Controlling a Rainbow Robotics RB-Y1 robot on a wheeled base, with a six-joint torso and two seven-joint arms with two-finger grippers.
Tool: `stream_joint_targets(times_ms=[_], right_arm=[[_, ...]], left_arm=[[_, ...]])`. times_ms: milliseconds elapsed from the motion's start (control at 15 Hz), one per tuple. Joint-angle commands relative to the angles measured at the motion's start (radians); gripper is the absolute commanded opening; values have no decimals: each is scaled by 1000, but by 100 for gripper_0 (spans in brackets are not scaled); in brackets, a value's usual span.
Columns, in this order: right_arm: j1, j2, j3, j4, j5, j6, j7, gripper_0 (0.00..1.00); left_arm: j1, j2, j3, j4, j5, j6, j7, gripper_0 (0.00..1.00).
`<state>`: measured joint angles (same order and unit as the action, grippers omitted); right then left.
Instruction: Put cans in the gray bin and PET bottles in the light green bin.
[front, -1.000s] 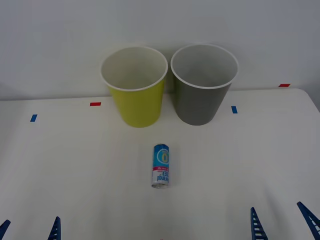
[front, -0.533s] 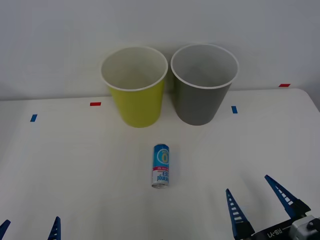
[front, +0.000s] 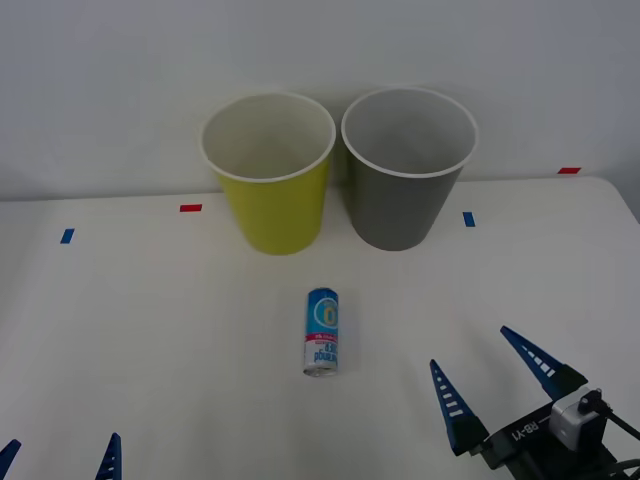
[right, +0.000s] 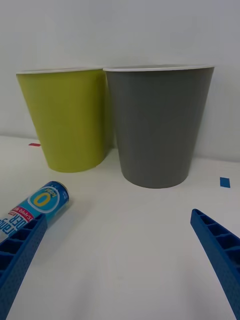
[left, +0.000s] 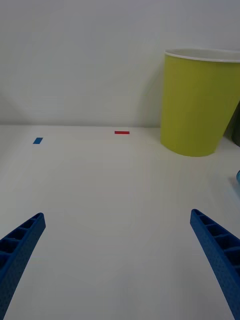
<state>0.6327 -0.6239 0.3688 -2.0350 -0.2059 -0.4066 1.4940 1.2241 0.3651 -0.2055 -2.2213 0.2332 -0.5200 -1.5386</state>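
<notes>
Your right claw (front: 498, 382) has pushed forward over the counter (front: 150, 320) since a second ago, wide open and empty, closing on the can (front: 322, 332) lying before the green bin (front: 268, 175) and gray bin (front: 408, 170), while the left claw (front: 58, 458) waits open.

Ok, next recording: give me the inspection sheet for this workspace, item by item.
Surface: white table, with small blue and red tape marks.
Job's things: can lying on its side mid-table, in front of both bins; light green bin and gray bin upright at the back edge, side by side, both look empty.
Clutter: nothing seen.
Grippers: right end effector open, low over the table to the right of the can, not touching it; left end effector open, at the near left edge.
Cables: a dark cable at the right wrist.
Surroundings: plain white wall behind.
</notes>
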Motion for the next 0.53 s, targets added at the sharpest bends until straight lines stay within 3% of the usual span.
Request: stream_joint_targets(times_ms=[67, 133, 533], right_arm=[[-54, 9, -5, -1, -18, 83, -12, 100], [-64, 9, -10, -4, -21, 106, -17, 100], [-107, 23, -41, -186, -55, 516, -52, 100]], left_arm=[[0, 0, 0, 0, 0, 0, 0, 100], [0, 0, 0, 0, 0, 0, 0, 100], [0, 0, 0, 0, 0, 0, 0, 100]])
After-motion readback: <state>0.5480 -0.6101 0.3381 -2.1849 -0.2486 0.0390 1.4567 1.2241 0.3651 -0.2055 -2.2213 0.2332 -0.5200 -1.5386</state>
